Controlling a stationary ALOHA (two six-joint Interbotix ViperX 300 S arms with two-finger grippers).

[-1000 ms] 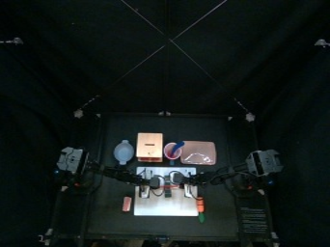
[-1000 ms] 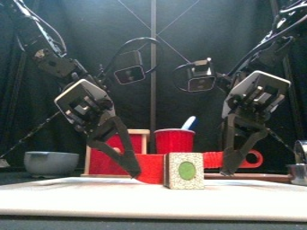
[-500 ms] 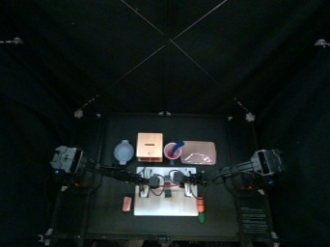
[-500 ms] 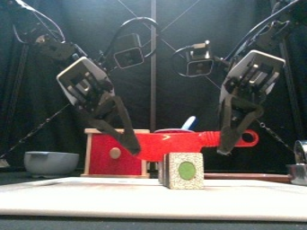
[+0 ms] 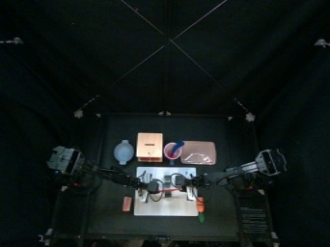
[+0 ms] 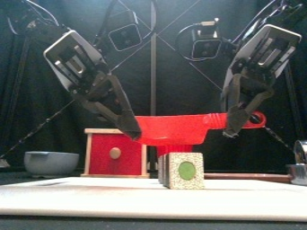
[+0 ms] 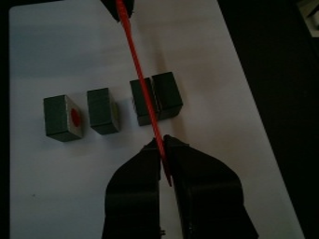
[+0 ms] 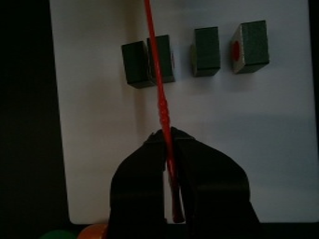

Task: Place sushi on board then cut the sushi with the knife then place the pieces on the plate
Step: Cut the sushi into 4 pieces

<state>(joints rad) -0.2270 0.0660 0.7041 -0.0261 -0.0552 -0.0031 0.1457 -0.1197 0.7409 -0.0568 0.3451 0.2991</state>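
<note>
Raised higher than a moment ago, red knife level above sushi pieces, three separate chunks in a row on white board, left gripper pinching one end, right gripper clamped on the other.

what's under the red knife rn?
The red knife, held by left pincer and right pincer, hangs clear above the widest sushi block on the white board. The blade hides a thin strip of it; two cut pieces lie alongside.
</note>
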